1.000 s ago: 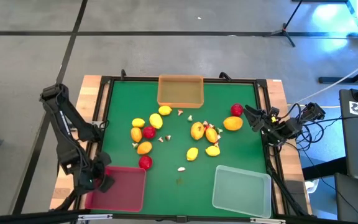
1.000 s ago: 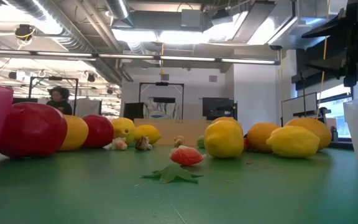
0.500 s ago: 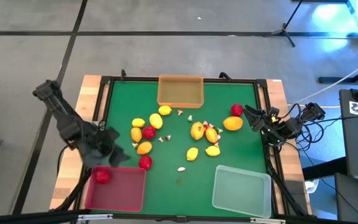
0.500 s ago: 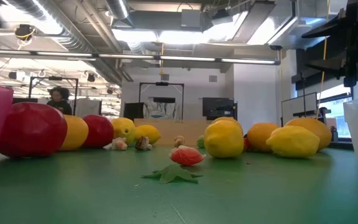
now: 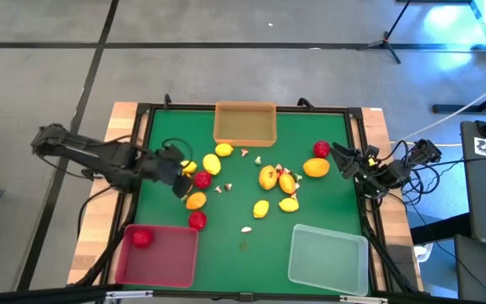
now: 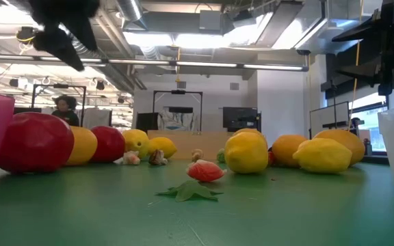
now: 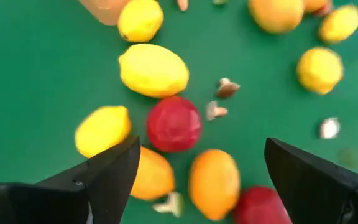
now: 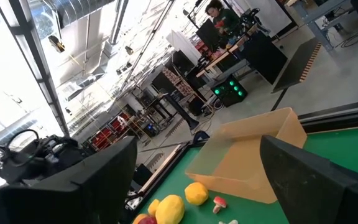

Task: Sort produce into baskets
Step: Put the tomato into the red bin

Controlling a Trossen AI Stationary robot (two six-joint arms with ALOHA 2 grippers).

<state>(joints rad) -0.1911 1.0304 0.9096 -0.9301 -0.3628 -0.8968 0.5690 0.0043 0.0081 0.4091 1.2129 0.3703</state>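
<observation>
Produce lies scattered on the green mat: yellow, orange and red fruits and tiny whitish bits. My left gripper [image 5: 180,175] hangs open above the left cluster, over a red fruit [image 7: 174,123] and orange fruits [image 7: 214,182], with nothing between its fingers; the low view shows it high up [image 6: 67,41]. One red fruit [image 5: 140,238] lies in the red basket [image 5: 167,266]. The orange-tan basket [image 5: 245,133] and the clear basket [image 5: 327,257] hold nothing. My right gripper [image 5: 344,156] waits open at the table's right edge.
A second cluster of yellow and orange fruits [image 5: 277,181] lies mid-table. A red fruit [image 5: 321,149] and an orange one [image 5: 315,167] sit close to my right gripper. A black frame [image 5: 142,118] borders the mat. A green leaf bit [image 6: 187,193] lies near the front.
My left gripper has swung from above the red basket at the near left toward the far edge, then right over the left fruit cluster, rolling as it went. Its fingers stay open. The red fruit in the red basket now shows uncovered.
</observation>
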